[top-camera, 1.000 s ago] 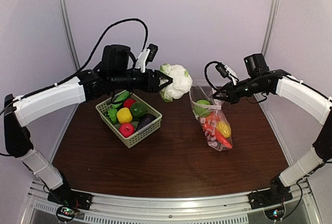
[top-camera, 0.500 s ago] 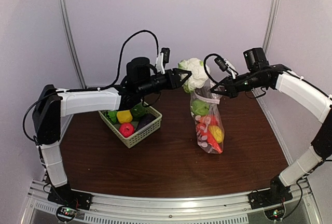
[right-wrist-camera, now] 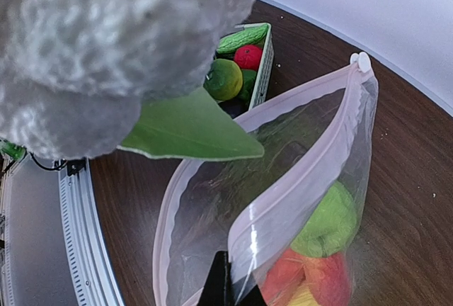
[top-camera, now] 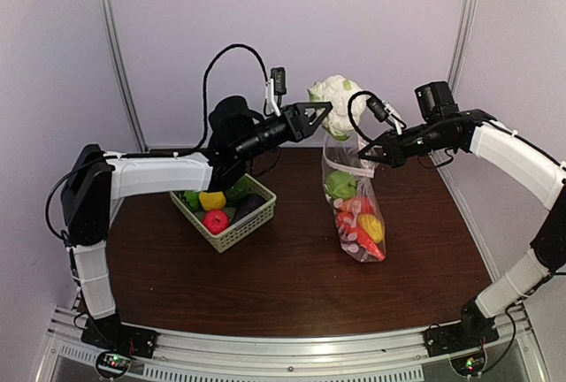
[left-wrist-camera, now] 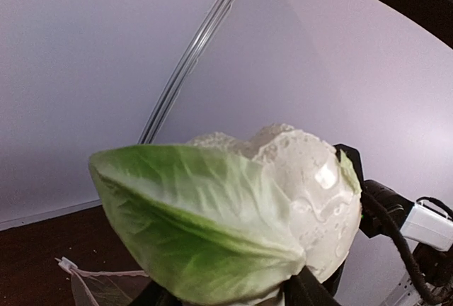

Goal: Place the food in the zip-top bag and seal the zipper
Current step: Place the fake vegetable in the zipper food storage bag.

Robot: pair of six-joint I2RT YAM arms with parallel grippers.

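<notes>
My left gripper (top-camera: 320,118) is shut on a white cauliflower (top-camera: 337,95) with green leaves and holds it in the air just above the zip-top bag (top-camera: 356,210). In the left wrist view the cauliflower (left-wrist-camera: 297,193) fills the lower middle of the frame and hides the fingertips. My right gripper (top-camera: 369,154) is shut on the bag's zipper strip (right-wrist-camera: 304,178) and holds the bag upright with its mouth (right-wrist-camera: 212,207) gaping. Green (right-wrist-camera: 327,221), red (right-wrist-camera: 301,278) and yellow food (top-camera: 372,225) lies inside the bag. The cauliflower (right-wrist-camera: 106,44) looms over the open mouth.
A pale green lattice basket (top-camera: 250,224) stands left of the bag under the left arm. It holds a yellow piece (top-camera: 212,199), a red piece (top-camera: 215,220) and green pieces. Brown tabletop (top-camera: 292,285) lies in front.
The left arm has carried the cauliflower right and upward, from beside the basket to above the bag's mouth. The right gripper has raised the bag's rim, so the bag hangs more upright.
</notes>
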